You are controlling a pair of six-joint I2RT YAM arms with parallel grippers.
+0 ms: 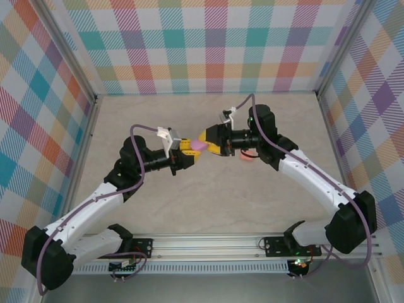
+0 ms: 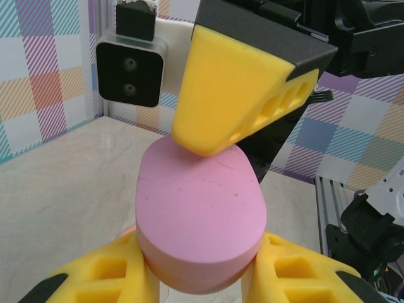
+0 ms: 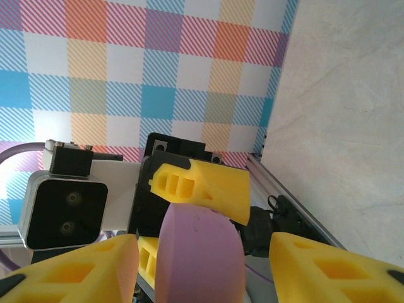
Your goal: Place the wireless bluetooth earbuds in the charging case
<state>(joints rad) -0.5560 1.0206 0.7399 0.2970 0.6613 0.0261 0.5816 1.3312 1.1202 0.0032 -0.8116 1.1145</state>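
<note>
Case: pink, lid shut, contents hidden; held above mid-table.
Left gripper: fingers pinch the case.
Right gripper: at case's 3 o'clock, fingers spread around it.
Table: pale stone pattern.
Walls: plaid.

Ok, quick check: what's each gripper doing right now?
Left gripper: shut on the pink charging case.
Right gripper: open, its fingers on either side of that case, with gaps showing.
</note>
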